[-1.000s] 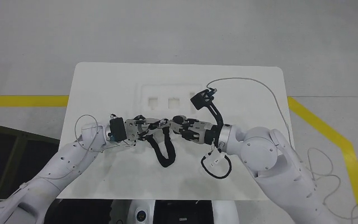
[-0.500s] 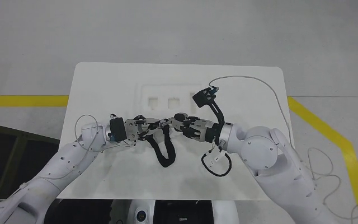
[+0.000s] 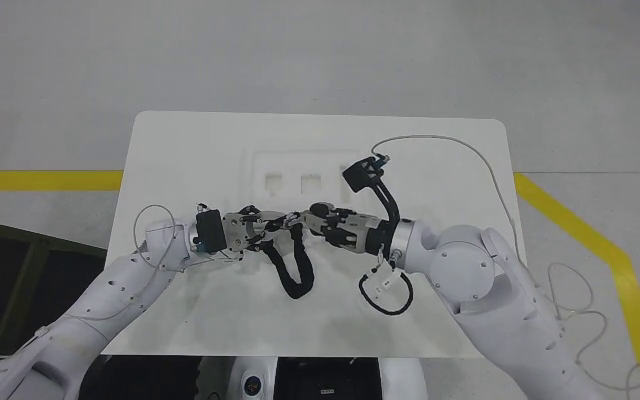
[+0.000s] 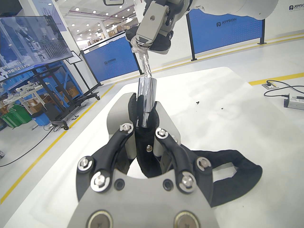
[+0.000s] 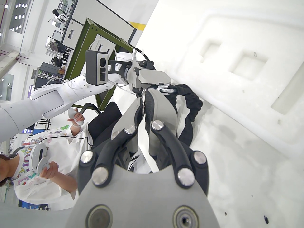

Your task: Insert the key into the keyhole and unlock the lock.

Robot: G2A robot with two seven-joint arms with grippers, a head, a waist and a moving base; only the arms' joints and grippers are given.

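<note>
My left tool (image 4: 144, 110) clamps the black fabric-sleeved cable lock (image 4: 232, 164) high above the white desk (image 4: 213, 110), its chrome cylinder (image 4: 146, 88) aimed at my right tool (image 4: 149, 43), which pinches the flat silver key (image 4: 144, 62) so its tip meets the cylinder's end squarely.

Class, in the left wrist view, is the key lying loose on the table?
No: the right gripper holds the key in the air, its tip meeting the chrome end of the lock.
</note>
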